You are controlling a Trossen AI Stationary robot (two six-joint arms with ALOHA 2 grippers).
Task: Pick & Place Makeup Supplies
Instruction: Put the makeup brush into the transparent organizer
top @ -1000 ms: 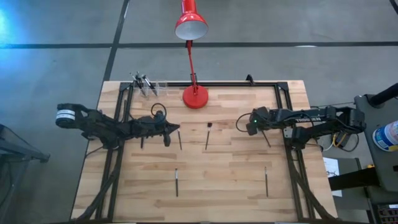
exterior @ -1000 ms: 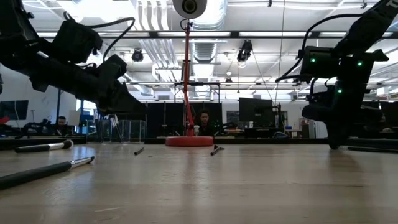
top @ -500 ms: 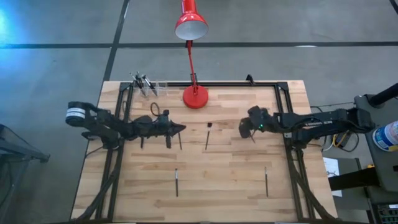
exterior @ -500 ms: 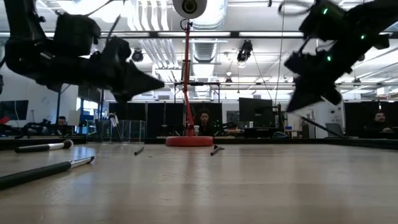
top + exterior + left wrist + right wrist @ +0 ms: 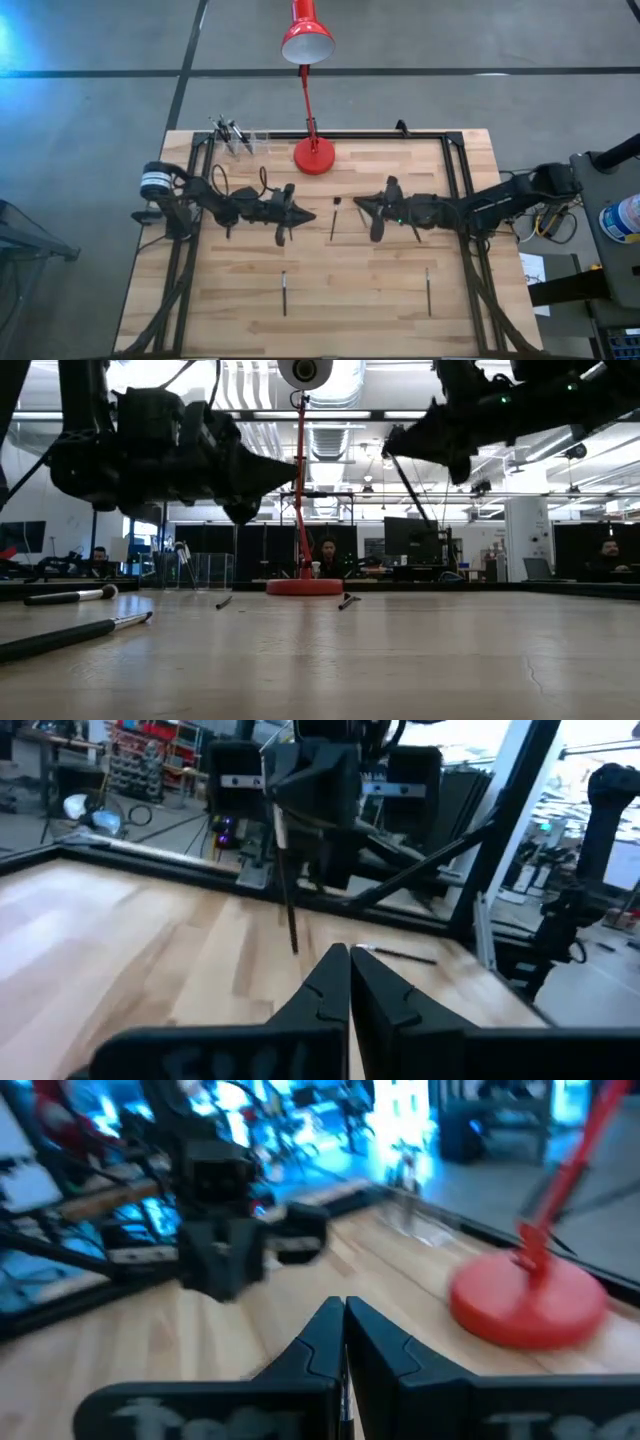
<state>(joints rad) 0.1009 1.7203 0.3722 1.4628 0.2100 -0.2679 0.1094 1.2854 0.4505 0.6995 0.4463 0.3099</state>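
Note:
My right gripper (image 5: 358, 203) hovers above the table's middle, shut on a thin dark makeup stick (image 5: 408, 478). My left gripper (image 5: 310, 216) faces it from the left, shut and empty (image 5: 349, 960), also off the table. More makeup sticks lie flat on the wood: one with a small dark head (image 5: 334, 218) between the grippers, two near the near edge (image 5: 284, 293) (image 5: 428, 291), and one under the left arm (image 5: 228, 228). Several more stand in a clear holder (image 5: 245, 140) at the far left corner. My right gripper pinches the makeup stick between its two fingers near its upper end (image 5: 279, 820). The fingers reach roughly level from the table's right and lie across the stick. It hangs slanted below them, its lower end (image 5: 294, 948) clear of the table.
A red desk lamp stands on its round base (image 5: 314, 155) at the far edge, its arm and shade (image 5: 306, 42) reaching beyond the table. A black frame (image 5: 455, 160) runs along the far and side edges. Bare wood lies toward the near edge.
My right gripper has risen from the table near its right side and moved left toward the middle, carrying the stick, which now hangs clear. My left gripper has moved right toward the middle and risen a little, staying shut.

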